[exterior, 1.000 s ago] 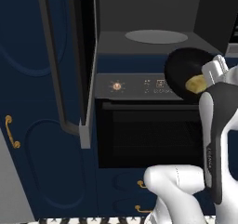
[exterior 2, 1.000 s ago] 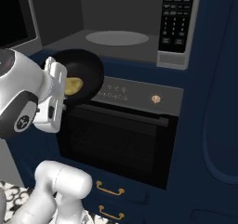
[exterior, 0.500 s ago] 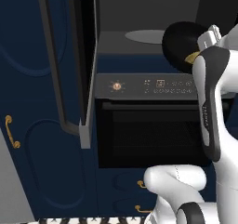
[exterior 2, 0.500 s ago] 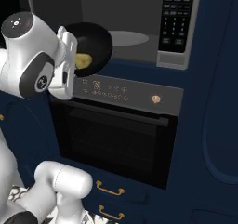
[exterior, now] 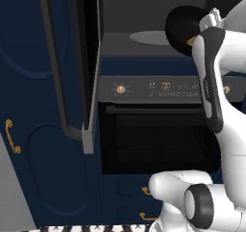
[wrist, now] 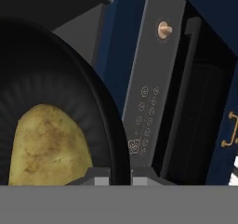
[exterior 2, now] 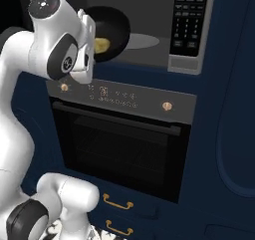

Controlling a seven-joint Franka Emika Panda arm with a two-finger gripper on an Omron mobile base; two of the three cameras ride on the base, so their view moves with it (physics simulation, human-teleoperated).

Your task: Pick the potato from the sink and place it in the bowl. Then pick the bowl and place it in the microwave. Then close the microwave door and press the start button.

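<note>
The glossy black bowl (exterior 2: 112, 27) hangs tilted in front of the microwave (exterior 2: 144, 42) opening, level with its floor. The yellowish potato (wrist: 46, 146) lies inside the bowl (wrist: 56, 79), low against its wall. My gripper (wrist: 120, 175) is shut on the bowl's rim, and its white hand (exterior 2: 88, 32) sits just left of the bowl. From the left base view the bowl (exterior: 184, 26) is beside the grey turntable (exterior: 149, 37). The microwave door (exterior: 72, 62) stands swung open to the left. The sink is out of view.
The microwave's keypad panel (exterior 2: 187, 25) is to the right of the cavity. Below it sits the black oven (exterior 2: 119, 149) with brass knobs (exterior 2: 167, 106) and a bar handle. Navy cabinet fronts (exterior: 29, 144) flank both sides.
The arm has lifted the bowl with the potato from oven-panel height up to the microwave opening and carried it closer to the cavity.
</note>
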